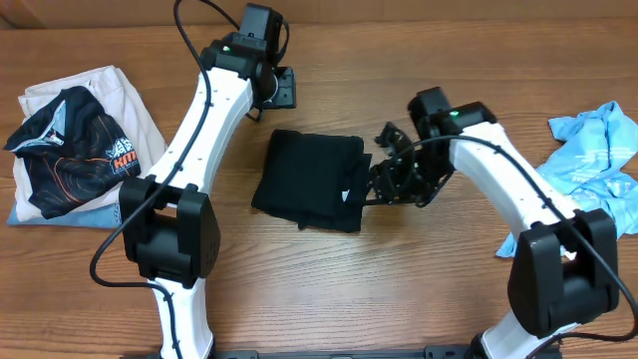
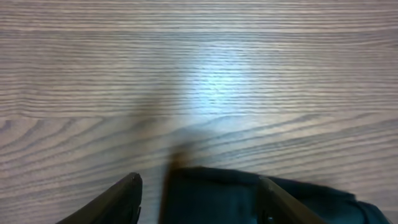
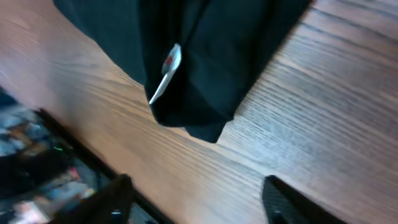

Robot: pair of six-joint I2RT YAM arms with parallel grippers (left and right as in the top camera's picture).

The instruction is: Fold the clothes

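Spreading wide, the fingers of the right gripper hold nothing. In the right wrist view they sit at the lower edge of the frame over bare wood. The black cloth with its white tag lies above them in the upper half, not touched. The left gripper has its fingers apart too and is empty, with a dark cloth edge low in the frame between them. In the overhead view the cloth lies folded in the middle of the table. The right gripper is just beside its right edge, and the left gripper is above its upper edge, apart from it. At the left edge of the frame a printed jersey lies on a beige cloth. At the right edge lies a crumpled blue cloth.
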